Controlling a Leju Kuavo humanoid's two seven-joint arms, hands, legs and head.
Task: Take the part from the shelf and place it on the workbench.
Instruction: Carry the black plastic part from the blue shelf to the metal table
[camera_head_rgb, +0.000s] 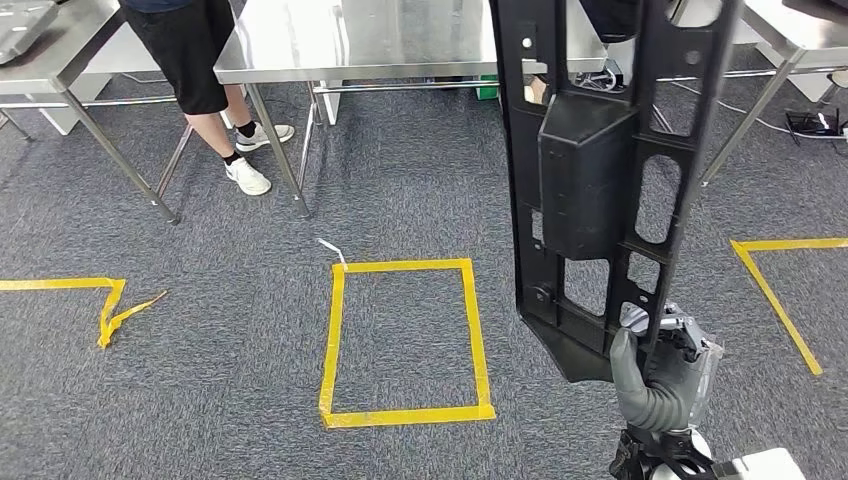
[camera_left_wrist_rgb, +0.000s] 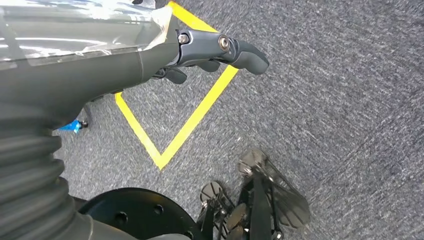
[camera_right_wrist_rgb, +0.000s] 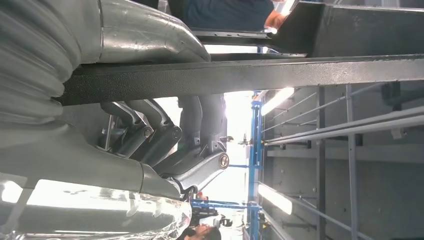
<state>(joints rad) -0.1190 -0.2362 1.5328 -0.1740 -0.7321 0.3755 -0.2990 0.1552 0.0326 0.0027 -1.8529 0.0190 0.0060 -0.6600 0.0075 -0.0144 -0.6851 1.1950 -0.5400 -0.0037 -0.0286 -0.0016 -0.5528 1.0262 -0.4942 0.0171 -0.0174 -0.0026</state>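
1. the right hand (camera_head_rgb: 662, 370) had its fingers wrapped around the lower end of the black part (camera_head_rgb: 590, 170) and held it upright in front of the robot, its upper end running out of the top of the head view.
2. the part looked like a long moulded plastic frame with cut-out windows and a boxy block in the middle; it was probably stiff and fairly light, but held so low it would likely sway and lever against the fingers.
3. a hold on one of the solid rails between the windows seemed soundest, as the right wrist view showed the fingers (camera_right_wrist_rgb: 165, 135) curled round a flat bar of the part.
4. the left hand (camera_left_wrist_rgb: 210, 52) hung over the floor holding nothing, its fingers slightly curled and apart.
5. the floor was grey carpet (camera_head_rgb: 200, 400) marked with a yellow tape rectangle (camera_head_rgb: 405, 340).
6. ahead stood a steel workbench (camera_head_rgb: 330, 45), seemingly the goal and well apart from the part, with a person's legs (camera_head_rgb: 225, 120) just beside it.
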